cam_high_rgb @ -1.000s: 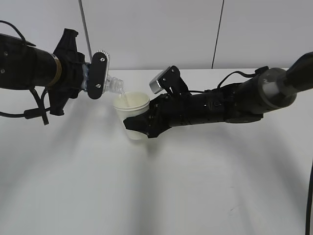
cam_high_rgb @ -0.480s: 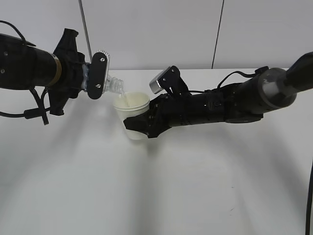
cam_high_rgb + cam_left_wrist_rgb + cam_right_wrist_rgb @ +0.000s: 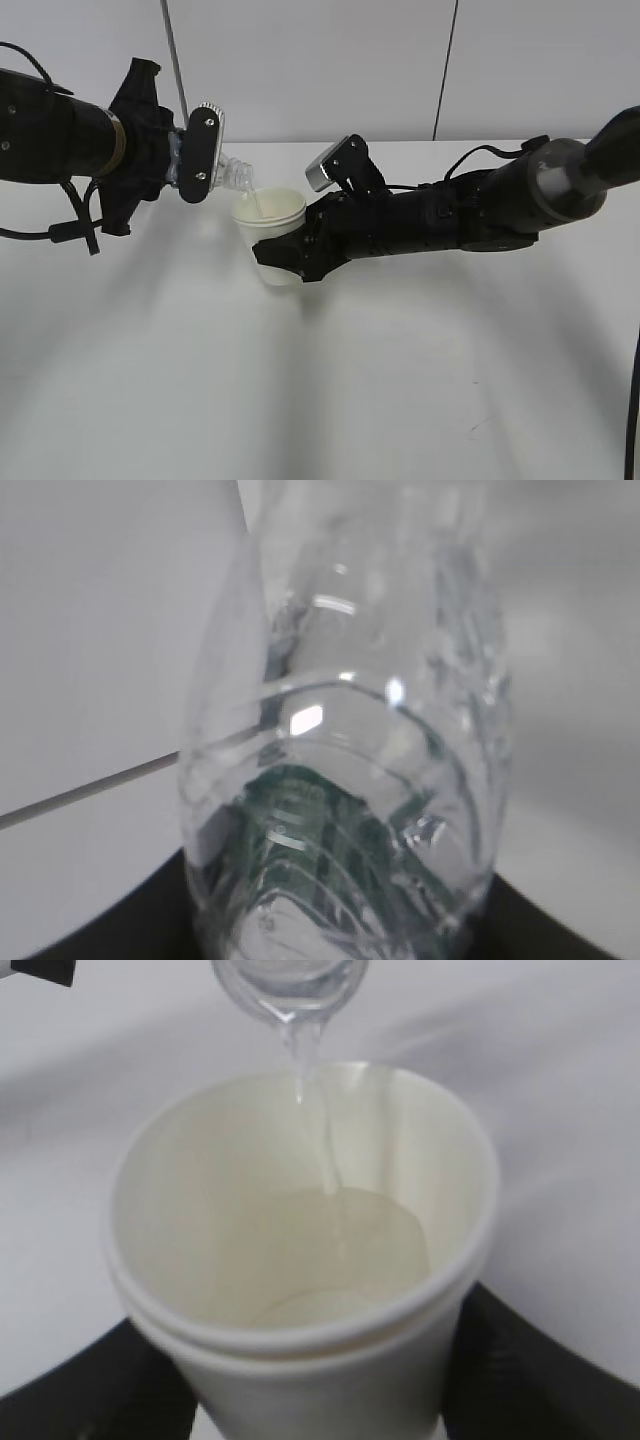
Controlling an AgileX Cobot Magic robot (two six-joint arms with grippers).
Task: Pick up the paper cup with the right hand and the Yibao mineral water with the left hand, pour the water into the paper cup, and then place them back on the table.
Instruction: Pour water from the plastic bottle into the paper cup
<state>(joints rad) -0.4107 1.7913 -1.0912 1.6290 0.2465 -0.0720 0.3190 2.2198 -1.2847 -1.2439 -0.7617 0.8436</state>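
Note:
The cream-white paper cup (image 3: pixel 272 228) hangs above the table (image 3: pixel 320 380), upright, with my right gripper (image 3: pixel 283 256) shut around its lower wall. In the right wrist view the paper cup (image 3: pixel 300 1260) fills the frame, holding a pool of water. The clear Yibao mineral water bottle (image 3: pixel 232 174) is tipped over with its neck down to the right, just over the cup's rim. My left gripper (image 3: pixel 196 155) is shut on its body. A thin stream falls from the bottle mouth (image 3: pixel 290 985) into the cup. Up close, the bottle (image 3: pixel 345 780) shows its green label.
A thin grey pole (image 3: pixel 174 60) stands behind the left arm against the pale wall. A dark vertical seam (image 3: pixel 445 70) runs down the wall at the right. Black cables (image 3: pixel 70 225) hang under the left arm.

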